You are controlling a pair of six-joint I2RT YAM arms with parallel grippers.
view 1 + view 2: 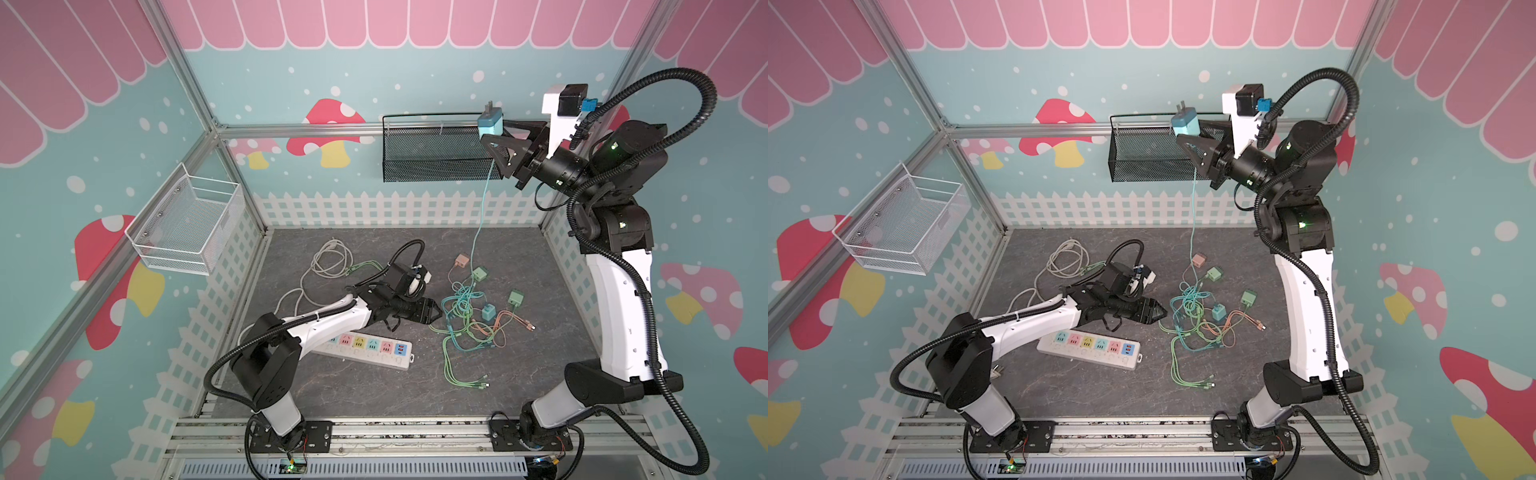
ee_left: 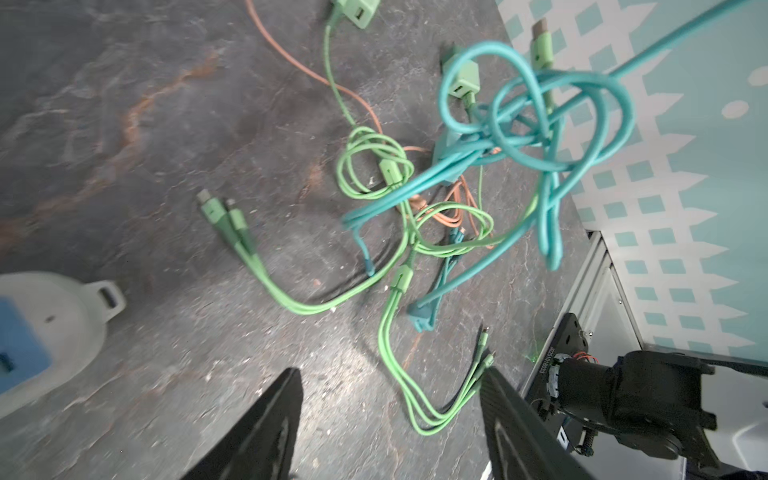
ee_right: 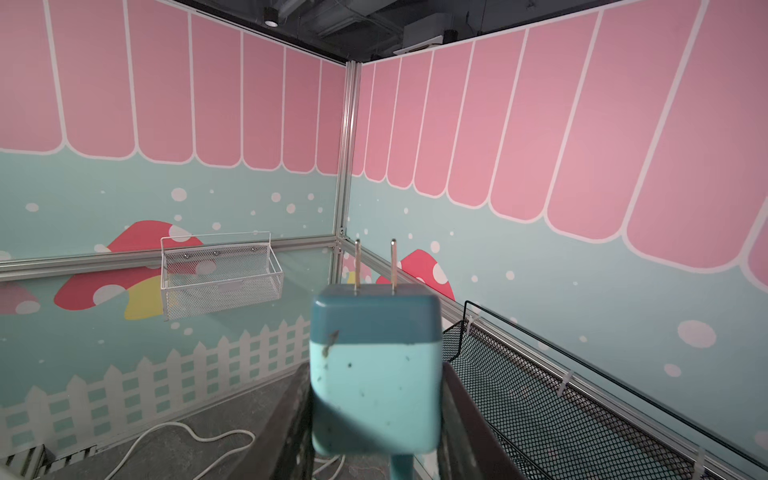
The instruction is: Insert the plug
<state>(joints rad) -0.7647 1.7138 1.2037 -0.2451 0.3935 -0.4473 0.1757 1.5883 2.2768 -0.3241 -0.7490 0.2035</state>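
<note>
My right gripper (image 1: 493, 135) (image 1: 1187, 134) is raised high at the back, in front of the black mesh basket. It is shut on the blue plug (image 1: 490, 121) (image 1: 1185, 121) (image 3: 374, 365), whose two metal prongs point up. The plug's teal cable (image 1: 482, 208) hangs down to a tangle of cables (image 1: 469, 316) on the table. The white power strip (image 1: 365, 348) (image 1: 1088, 345) with coloured sockets lies at the front left, partly under my left arm. My left gripper (image 1: 436, 312) (image 1: 1162, 311) (image 2: 390, 374) stands open low over the table, between strip and tangle, holding nothing.
A black mesh basket (image 1: 432, 153) hangs on the back wall and a white wire basket (image 1: 187, 224) on the left wall. The strip's white cord (image 1: 328, 262) coils behind my left arm. Green (image 1: 515, 298), pink (image 1: 461, 261) and blue (image 1: 488, 311) chargers lie among the cables.
</note>
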